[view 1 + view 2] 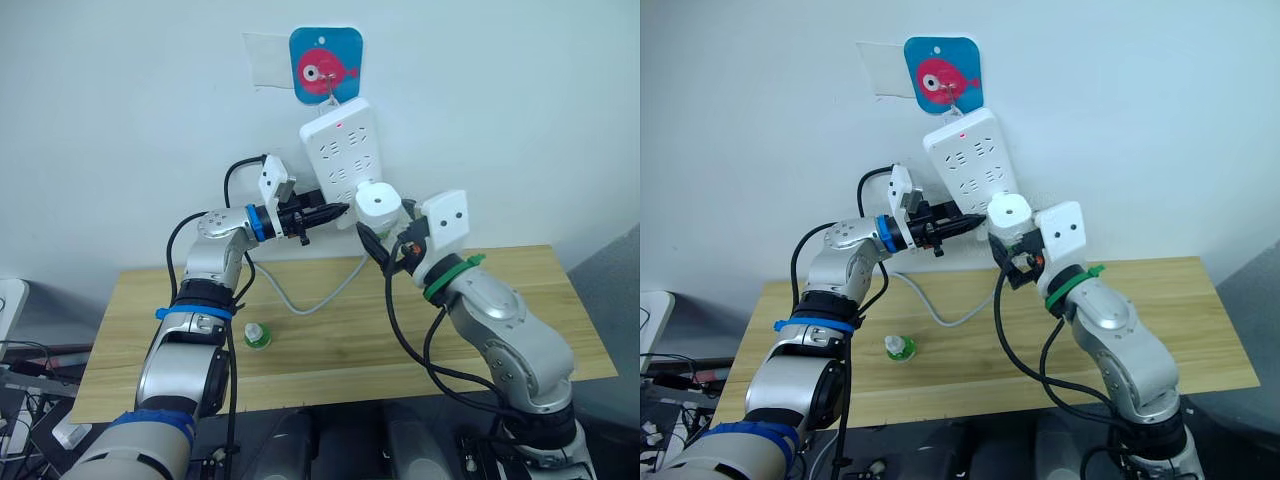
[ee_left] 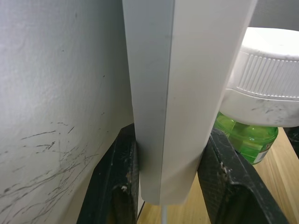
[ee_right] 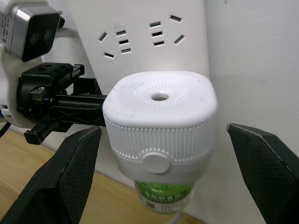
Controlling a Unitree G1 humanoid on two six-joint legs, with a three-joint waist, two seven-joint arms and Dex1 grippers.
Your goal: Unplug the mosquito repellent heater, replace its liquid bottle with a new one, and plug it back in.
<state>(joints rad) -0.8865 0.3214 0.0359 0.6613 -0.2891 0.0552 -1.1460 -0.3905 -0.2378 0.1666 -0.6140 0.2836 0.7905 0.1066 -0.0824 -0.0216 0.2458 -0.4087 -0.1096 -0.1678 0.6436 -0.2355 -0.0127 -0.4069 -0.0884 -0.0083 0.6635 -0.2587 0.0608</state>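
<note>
Black fingers of my left gripper (image 2: 163, 177) pinch the long white plastic power strip's (image 1: 340, 150) lower edge; my right gripper (image 3: 161, 163) gapes wide around the small white rounded plastic heater (image 3: 160, 121), plugged into that strip, untouched.

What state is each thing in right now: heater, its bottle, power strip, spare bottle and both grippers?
Heater: plugged into the power strip, vent facing up.
Heater's bottle: green, attached under the heater.
Power strip: hanging tilted on the wall, red light on.
Spare bottle: standing on the table, untouched.
Left gripper: shut on the power strip's lower end.
Right gripper: open, fingers either side of the heater, not touching.
</note>
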